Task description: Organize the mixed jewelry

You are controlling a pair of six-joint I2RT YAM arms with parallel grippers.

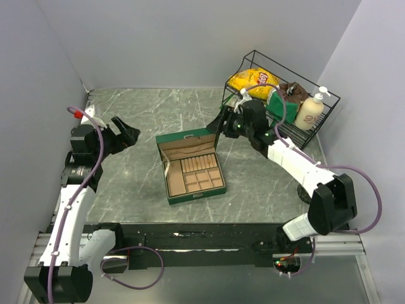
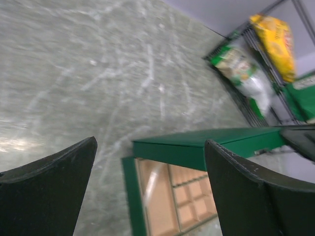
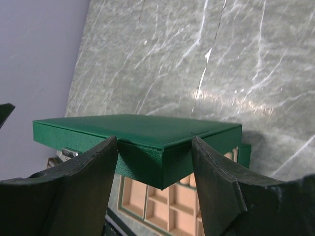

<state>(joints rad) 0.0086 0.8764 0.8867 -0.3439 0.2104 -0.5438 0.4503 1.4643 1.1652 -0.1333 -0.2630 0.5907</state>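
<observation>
Top external view, far left: left gripper (image 1: 131,134) raised over the grey marbled table (image 1: 126,183), jaws spread as wide as they go, holding nothing, aimed toward the middle of the table.

Centre: green box (image 1: 197,197) lying open, its lid (image 1: 186,147) standing up along the far side. Tan lining inside, with one long section down the left (image 1: 171,178) and a grid of small compartments (image 1: 201,175) to the right. Mixed jewelry hard to make out, but small gold pieces show in the narrow ring slots; cannot tell whether any more lies in the compartments or anywhere else.

Right of centre: right gripper (image 1: 219,126) at the lid's upper right corner. Seen from the right wrist, a green corner of the lid sits between the two black fingers (image 3: 88,172), partly open and straddling it, their inner edges right at the lid. Cannot tell whether pressing or only flanking.

Far right, at the back corner: black wire basket (image 1: 297,75) standing on the table, well apart from the box. Inside, from left to right, a yellow chip bag (image 1: 252,79), a green bag (image 1: 279,102), something brown (image 1: 295,92) behind it, and a cream pump bottle (image 1: 310,111) upright at the right end.
</observation>
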